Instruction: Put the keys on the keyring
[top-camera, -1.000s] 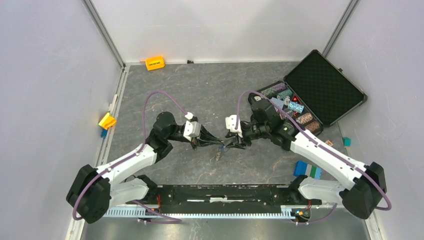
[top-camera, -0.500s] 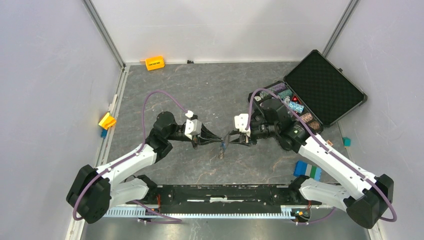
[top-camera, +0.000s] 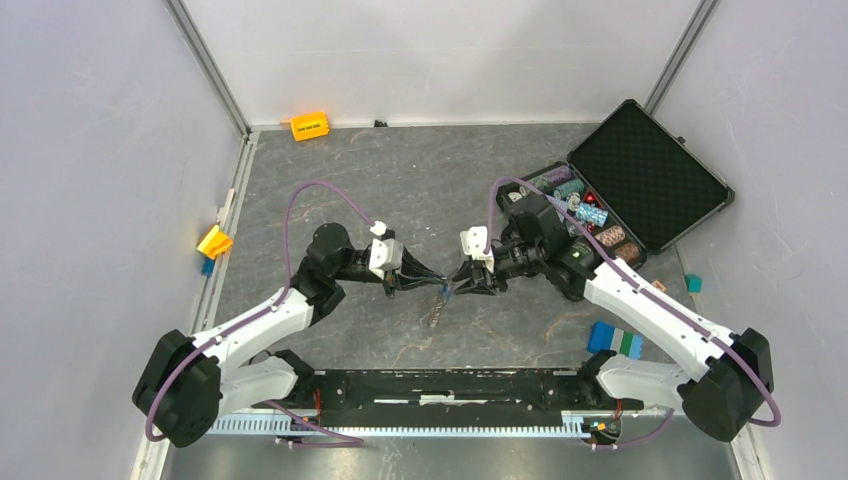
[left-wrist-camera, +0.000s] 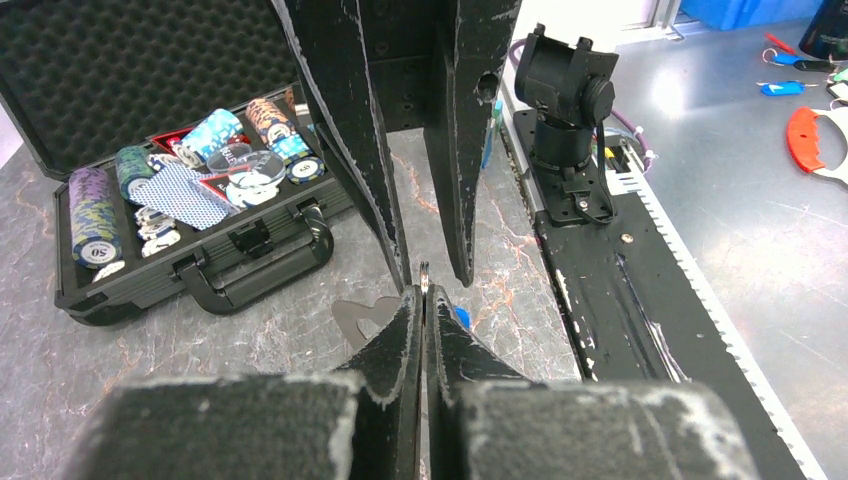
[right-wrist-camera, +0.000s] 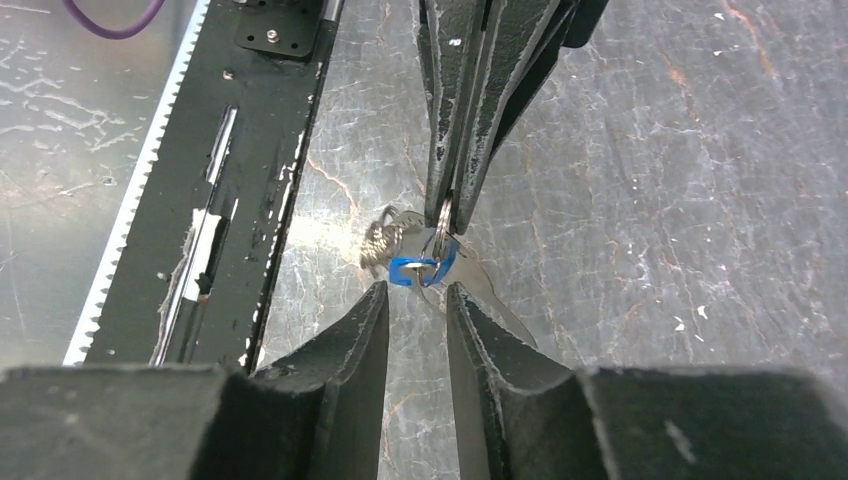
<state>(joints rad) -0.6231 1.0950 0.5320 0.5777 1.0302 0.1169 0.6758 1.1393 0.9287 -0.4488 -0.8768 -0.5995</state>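
Seen from above, two black and white robot arms reached inward over a grey marbled desk (top-camera: 400, 180) and met tip to tip near its middle.

The left arm (top-camera: 255, 322) came in from the left. Its jaws were pressed together, pinching the rim of a thin silver metal keyring (right-wrist-camera: 442, 224) and holding it above the desk. A small blue plastic tag (right-wrist-camera: 410, 268) and a bunch of silver keys (right-wrist-camera: 381, 240) hung from the ring, just below the jaw tips.

The right arm (top-camera: 640, 305) faced it from the right. Its jaws were spread apart and gripped nothing. Their tips sat just beside the blue tag, one to each side; whether either tip touched it could not be told.

Behind the right arm, an open black foam-lined case (top-camera: 650, 165) lay at the right of the desk. It held stacks of coloured poker chips (left-wrist-camera: 95, 205) and a deck of blue-backed cards (left-wrist-camera: 185, 192). A small orange block (top-camera: 309, 125) sat at the far edge by the wall, well apart from the arms.
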